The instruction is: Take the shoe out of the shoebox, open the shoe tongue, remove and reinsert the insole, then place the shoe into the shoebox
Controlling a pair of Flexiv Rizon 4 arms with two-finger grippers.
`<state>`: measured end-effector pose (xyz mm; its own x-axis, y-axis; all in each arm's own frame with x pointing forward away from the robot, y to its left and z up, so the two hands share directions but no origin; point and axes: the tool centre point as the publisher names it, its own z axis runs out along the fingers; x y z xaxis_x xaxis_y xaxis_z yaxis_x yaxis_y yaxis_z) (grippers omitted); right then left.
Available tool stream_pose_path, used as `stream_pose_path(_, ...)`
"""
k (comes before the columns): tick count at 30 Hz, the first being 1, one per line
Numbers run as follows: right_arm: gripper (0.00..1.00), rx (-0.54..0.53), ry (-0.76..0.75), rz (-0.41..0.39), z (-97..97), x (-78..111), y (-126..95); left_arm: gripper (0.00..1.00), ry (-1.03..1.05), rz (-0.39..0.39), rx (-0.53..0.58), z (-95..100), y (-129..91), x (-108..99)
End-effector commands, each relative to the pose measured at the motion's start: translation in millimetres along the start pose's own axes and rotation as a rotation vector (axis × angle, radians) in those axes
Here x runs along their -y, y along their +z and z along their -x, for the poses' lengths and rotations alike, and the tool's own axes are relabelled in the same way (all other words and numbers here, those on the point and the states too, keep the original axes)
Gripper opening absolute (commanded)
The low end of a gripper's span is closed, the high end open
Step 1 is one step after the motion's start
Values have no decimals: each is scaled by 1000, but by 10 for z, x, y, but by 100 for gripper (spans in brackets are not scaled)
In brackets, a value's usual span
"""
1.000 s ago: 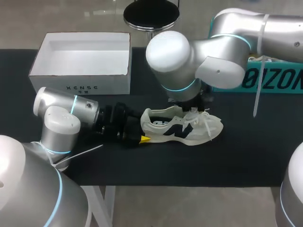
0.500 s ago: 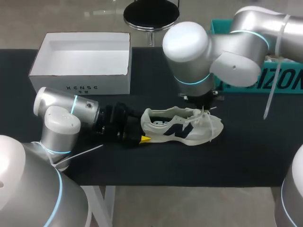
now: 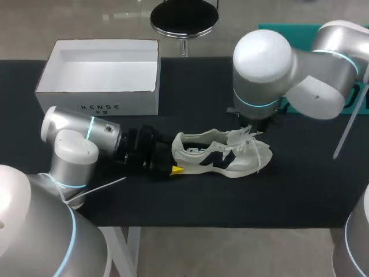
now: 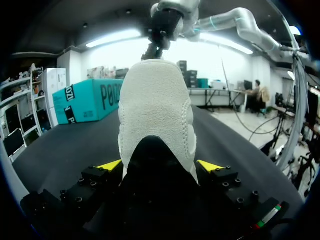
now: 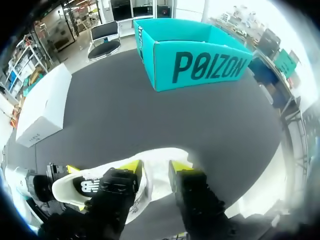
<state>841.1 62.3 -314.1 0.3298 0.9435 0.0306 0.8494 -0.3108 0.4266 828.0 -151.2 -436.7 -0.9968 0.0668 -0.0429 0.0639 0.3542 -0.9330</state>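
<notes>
The left gripper (image 4: 160, 167) is clamped on the heel of the one shoe (image 3: 222, 154), a yellow tip at each side. The shoe lies on its sole on the black table (image 3: 300, 184), outside the box. The right gripper (image 5: 155, 167) hangs just over the laces at the front of the shoe; whether it grips anything cannot be told. One white shoebox (image 3: 138, 104) stands open behind the left arm, and one teal box (image 5: 200, 65) is at the far right.

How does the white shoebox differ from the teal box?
The white shoebox stands at the table's far left, fully in head view; the teal box stands far right, mostly hidden behind the right arm. The shoebox bears small print, the teal box large lettering. Both are open-topped.
</notes>
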Motion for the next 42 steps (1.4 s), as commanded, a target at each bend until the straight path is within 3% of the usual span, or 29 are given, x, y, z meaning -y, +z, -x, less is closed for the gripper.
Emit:
stream_pose_path(1,100,-82,1037,90,18,49,-243,0,0,3,0,-9,8,-22)
stream_pose_path(3,100,-146,1026,109,-41,8,-352,0,0,3,0,-9,8,-22)
stream_pose_path(7,100,-285,1016,58,-190,10,-476,0,0,3,0,-9,8,-22)
stream_pose_path(10,100,-392,1005,-116,-302,104,-562,0,0,3,0,-9,8,-22)
stream_pose_path(13,100,-327,731,-336,-409,290,-623,0,0,3,0,-9,8,-22)
stream_pose_path(14,100,-292,645,-373,-433,350,-638,0,0,3,0,-9,8,-22)
stream_pose_path(15,100,-246,603,-386,-449,385,-641,0,0,3,0,-9,8,-22)
stream_pose_path(32,100,-246,603,-386,-449,385,-641,0,0,3,0,-9,8,-22)
stream_pose_path(35,100,-184,287,-369,-630,265,-703,0,0,3,0,-9,8,-22)
stream_pose_path(37,100,-201,92,-391,-702,233,-752,0,0,3,0,-9,8,-22)
stream_pose_path(42,100,-140,-311,-538,-791,190,-732,0,0,3,0,-9,8,-22)
